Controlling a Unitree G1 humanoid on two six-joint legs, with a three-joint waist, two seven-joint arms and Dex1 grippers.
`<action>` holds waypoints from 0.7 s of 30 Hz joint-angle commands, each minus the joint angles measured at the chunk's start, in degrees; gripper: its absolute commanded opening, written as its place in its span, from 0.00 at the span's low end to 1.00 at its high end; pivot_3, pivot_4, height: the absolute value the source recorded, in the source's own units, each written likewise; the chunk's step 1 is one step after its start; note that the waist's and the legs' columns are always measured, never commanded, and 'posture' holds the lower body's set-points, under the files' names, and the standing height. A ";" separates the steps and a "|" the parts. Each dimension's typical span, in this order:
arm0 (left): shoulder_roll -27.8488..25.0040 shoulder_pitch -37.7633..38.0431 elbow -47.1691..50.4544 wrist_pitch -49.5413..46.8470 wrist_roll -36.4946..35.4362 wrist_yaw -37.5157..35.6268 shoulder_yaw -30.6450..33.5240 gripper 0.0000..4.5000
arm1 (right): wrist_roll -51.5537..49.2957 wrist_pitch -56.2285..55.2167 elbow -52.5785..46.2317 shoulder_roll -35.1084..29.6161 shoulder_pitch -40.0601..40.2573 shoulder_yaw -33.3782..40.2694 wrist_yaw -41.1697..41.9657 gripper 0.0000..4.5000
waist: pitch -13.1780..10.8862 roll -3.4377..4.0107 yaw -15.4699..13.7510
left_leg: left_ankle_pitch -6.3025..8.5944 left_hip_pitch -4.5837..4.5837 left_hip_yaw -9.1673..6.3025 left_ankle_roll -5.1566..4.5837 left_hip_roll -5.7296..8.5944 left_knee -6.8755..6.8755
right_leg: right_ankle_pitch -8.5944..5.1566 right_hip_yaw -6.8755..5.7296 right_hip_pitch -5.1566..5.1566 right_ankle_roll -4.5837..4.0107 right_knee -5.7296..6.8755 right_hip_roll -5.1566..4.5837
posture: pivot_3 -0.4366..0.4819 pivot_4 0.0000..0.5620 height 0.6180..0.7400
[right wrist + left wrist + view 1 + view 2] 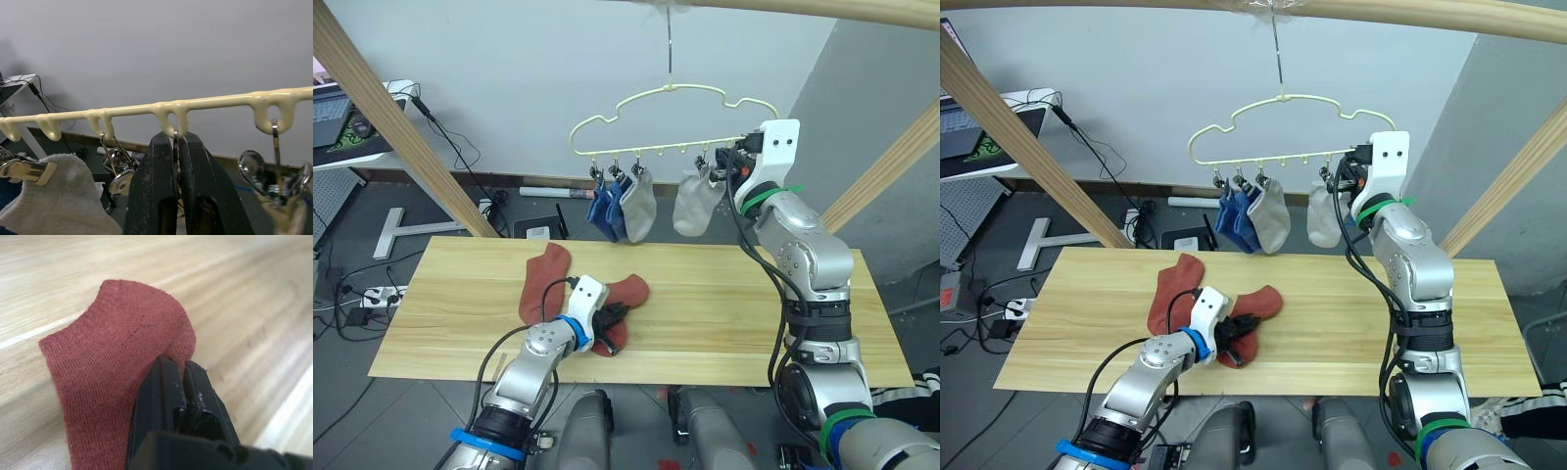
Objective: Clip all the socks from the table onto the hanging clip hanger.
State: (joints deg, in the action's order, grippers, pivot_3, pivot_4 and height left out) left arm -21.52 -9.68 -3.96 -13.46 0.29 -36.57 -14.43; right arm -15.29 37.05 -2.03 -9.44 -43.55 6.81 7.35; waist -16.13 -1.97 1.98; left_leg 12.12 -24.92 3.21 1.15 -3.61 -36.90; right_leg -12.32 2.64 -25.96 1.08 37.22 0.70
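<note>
The pale-yellow clip hanger (pixel 646 108) hangs from the top pole by its hook. Two blue socks (pixel 604 211) and a light grey sock (pixel 639 206) are clipped side by side on its left half; a second grey sock (pixel 697 204) hangs further right. My right gripper (pixel 175 139) is raised to the bar's right end, shut on a metal clip under one of the loops. Two rust-red socks lie on the table (pixel 744 304): one (pixel 544 282) to the left, the other (pixel 112 362) beside it. My left gripper (pixel 183 364) is shut on the edge of the second.
Thick wooden frame poles slant up at the left (pixel 401 137) and right (pixel 886 166), and one runs across the top (pixel 822 10). A desk with a laptop (pixel 333 113) stands at far left, with cables on the floor behind the table.
</note>
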 commanded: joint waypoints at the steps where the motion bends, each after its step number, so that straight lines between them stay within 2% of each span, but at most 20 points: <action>1: 0.14 -0.17 2.77 2.41 0.33 -1.02 -1.27 0.12 | -0.39 0.45 -1.16 -0.78 -0.35 1.39 -0.47 0.00 | 0.00 0.00 -0.02 | 0.00 -0.03 -0.01 0.00 0.00 0.00 | 0.00 -0.01 0.00 0.00 -0.03 0.00 | 0.39 0.49 1.00; 10: 2.87 -3.20 3.56 -0.38 -0.82 -0.10 -0.79 0.72 | -0.20 0.88 -1.79 -0.89 0.19 1.61 -0.94 0.00 | 0.00 0.00 0.01 | 0.00 -0.05 -0.01 0.00 0.00 0.00 | 0.00 -0.01 0.00 0.00 -0.04 0.00 | 0.39 0.49 1.00; 14: 3.42 -5.46 -0.26 0.04 1.78 1.75 -1.63 0.99 | 0.10 0.53 -0.96 -0.92 -0.26 1.69 -1.14 0.00 | 0.00 0.00 -0.02 | 0.00 -0.05 -0.02 0.00 0.00 0.00 | 0.00 -0.03 0.00 0.01 -0.05 0.01 | 0.39 0.50 1.00; 21: 4.52 -9.01 -8.98 -0.16 5.83 5.40 -2.21 0.99 | 0.21 0.68 -0.83 -1.17 -0.35 1.76 -1.31 0.00 | 0.00 0.00 0.01 | 0.00 -0.05 -0.01 0.00 0.02 -0.02 | 0.01 -0.02 0.00 0.01 -0.05 0.01 | 0.37 0.51 1.00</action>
State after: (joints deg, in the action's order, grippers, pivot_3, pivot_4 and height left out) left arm -17.47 -18.03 -12.18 -14.05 5.18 -32.68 -16.75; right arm -15.24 37.52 -2.25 -9.79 -43.78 7.03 7.01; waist -16.14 -1.97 1.99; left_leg 12.12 -24.97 3.20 1.14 -3.59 -36.91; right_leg -12.31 2.61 -25.96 1.10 37.18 0.71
